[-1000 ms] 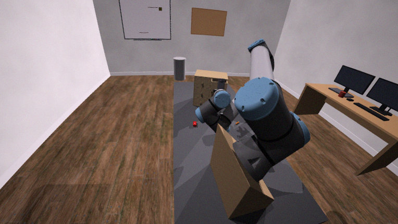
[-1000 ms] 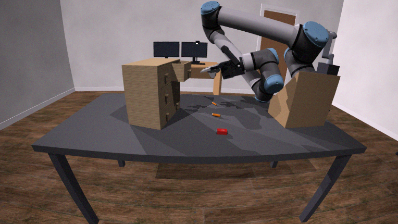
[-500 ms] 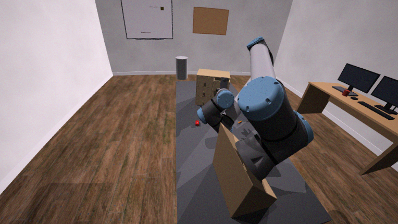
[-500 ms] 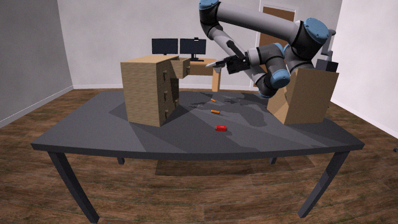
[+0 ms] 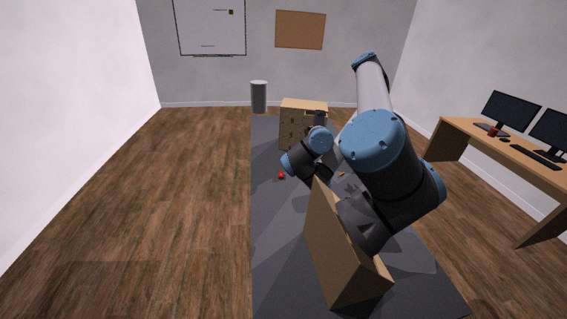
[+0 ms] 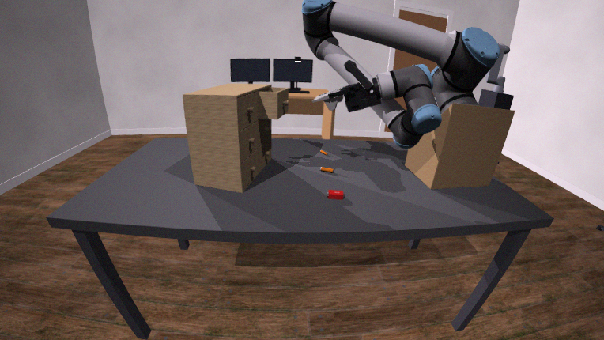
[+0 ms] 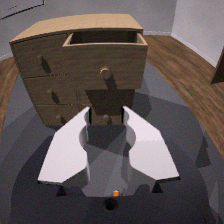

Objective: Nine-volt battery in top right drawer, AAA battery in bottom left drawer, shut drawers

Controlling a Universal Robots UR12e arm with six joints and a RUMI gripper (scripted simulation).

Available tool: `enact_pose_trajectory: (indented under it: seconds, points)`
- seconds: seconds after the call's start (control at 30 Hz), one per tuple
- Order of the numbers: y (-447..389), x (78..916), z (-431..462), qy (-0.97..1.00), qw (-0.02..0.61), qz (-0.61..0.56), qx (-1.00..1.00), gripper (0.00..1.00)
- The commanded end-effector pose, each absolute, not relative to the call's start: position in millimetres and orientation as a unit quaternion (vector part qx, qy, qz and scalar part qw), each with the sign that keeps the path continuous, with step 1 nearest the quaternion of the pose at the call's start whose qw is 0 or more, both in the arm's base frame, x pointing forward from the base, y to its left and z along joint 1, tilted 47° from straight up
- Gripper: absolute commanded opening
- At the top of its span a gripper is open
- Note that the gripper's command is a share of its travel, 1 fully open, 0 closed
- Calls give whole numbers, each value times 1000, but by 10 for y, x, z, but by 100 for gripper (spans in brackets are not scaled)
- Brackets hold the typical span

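Note:
The wooden chest (image 5: 303, 103) (image 6: 213, 139) (image 7: 90, 24) stands upright. Its top-row right drawer (image 6: 273, 105) (image 7: 120, 62) is pulled well out, its inside partly visible; the other visible drawers look shut. My gripper (image 6: 320, 101) (image 7: 106, 108) is partly open and empty, its fingertips in front of and apart from that drawer. The red nine-volt battery (image 5: 280, 175) (image 6: 336, 194) lies on the table. One orange battery (image 6: 326, 169) lies beyond it; a smaller-looking orange battery (image 5: 341, 173) (image 6: 323, 152) lies farther back. Which is the AAA is unclear.
A large tan wooden box (image 5: 337, 245) (image 6: 473, 147) stands by the arm's base, at the opposite end of the table (image 6: 139, 202) from the chest. A desk with monitors (image 5: 510, 110) (image 6: 250, 69) stands beyond the table.

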State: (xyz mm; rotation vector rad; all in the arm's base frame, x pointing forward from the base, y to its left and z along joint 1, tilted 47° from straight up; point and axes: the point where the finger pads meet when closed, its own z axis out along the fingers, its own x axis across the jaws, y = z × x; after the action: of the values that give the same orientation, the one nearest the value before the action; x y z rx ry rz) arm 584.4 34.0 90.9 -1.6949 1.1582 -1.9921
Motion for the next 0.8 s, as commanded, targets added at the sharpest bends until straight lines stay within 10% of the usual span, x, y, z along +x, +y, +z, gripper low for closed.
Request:
enact_pose_trajectory:
  seconds: [0.0, 0.77]
  points:
    - [349, 5840, 914, 405, 138, -687, -587, 20]
    - [456, 5727, 966, 460, 90, -651, -597, 20]
